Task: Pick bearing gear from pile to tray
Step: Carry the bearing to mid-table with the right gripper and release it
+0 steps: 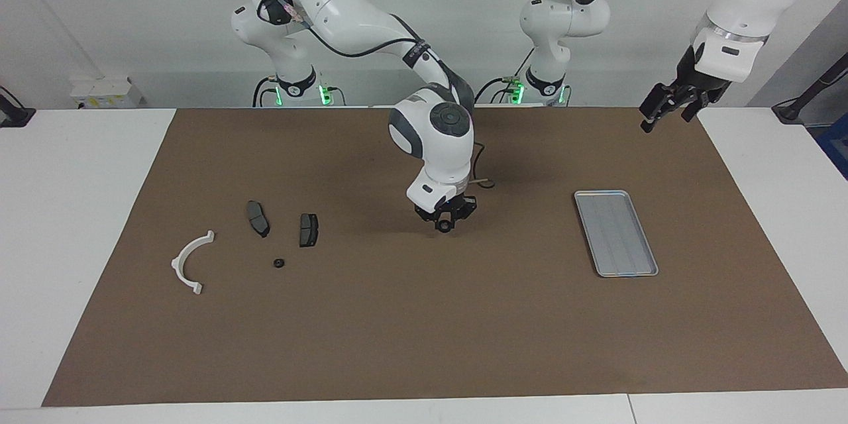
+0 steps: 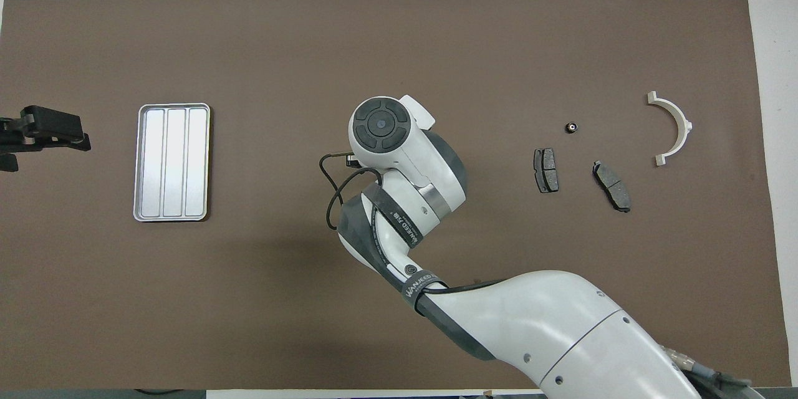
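My right gripper (image 1: 442, 222) hangs low over the middle of the brown mat, shut on a small black round bearing gear (image 1: 442, 226). In the overhead view the arm's wrist (image 2: 381, 126) hides both. The pile lies toward the right arm's end: a white half-ring bracket (image 1: 191, 263) (image 2: 672, 128), two dark grey plates (image 1: 258, 218) (image 1: 308, 229) and one small black ring (image 1: 279, 263) (image 2: 570, 128). The silver tray (image 1: 616, 233) (image 2: 172, 162) lies empty toward the left arm's end. My left gripper (image 1: 662, 109) (image 2: 43, 134) waits open over the mat's edge past the tray.
The brown mat (image 1: 424, 331) covers most of the white table. A black cable (image 2: 330, 181) loops off the right wrist toward the tray. Between the held gear and the tray there is only bare mat.
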Robot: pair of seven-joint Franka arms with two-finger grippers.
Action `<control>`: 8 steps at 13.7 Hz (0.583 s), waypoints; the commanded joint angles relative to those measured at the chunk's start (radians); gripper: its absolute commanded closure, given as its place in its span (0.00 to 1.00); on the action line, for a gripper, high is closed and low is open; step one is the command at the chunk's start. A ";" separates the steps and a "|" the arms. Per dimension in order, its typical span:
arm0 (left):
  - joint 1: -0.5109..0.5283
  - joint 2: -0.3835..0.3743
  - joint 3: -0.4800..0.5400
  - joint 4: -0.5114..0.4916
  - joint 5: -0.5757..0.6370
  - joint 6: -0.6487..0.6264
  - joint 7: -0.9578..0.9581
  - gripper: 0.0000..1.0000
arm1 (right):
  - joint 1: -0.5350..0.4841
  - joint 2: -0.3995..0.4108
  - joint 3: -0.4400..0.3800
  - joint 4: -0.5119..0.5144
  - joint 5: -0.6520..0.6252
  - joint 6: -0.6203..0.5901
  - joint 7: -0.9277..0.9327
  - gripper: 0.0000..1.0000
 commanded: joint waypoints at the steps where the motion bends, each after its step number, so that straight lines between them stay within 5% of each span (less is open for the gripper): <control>1: -0.002 -0.026 0.000 -0.024 -0.007 0.000 0.004 0.00 | -0.008 -0.014 0.002 -0.074 -0.010 0.079 0.000 1.00; 3: -0.022 -0.026 -0.001 -0.032 -0.007 0.011 -0.001 0.00 | -0.009 -0.020 0.002 -0.095 -0.010 0.098 0.000 1.00; 4: -0.018 -0.043 -0.001 -0.066 -0.009 0.022 0.005 0.00 | -0.009 -0.020 0.002 -0.095 -0.008 0.094 0.002 0.74; 5: -0.024 -0.060 -0.001 -0.107 -0.010 0.033 -0.001 0.00 | -0.011 -0.022 0.002 -0.090 -0.008 0.078 0.002 0.28; 6: -0.028 -0.072 -0.001 -0.126 -0.009 0.042 -0.021 0.00 | -0.011 -0.028 -0.001 -0.073 -0.008 0.049 0.003 0.00; 8: -0.030 -0.072 -0.003 -0.141 -0.041 0.074 -0.163 0.00 | -0.037 -0.031 -0.009 0.034 -0.019 -0.067 -0.009 0.00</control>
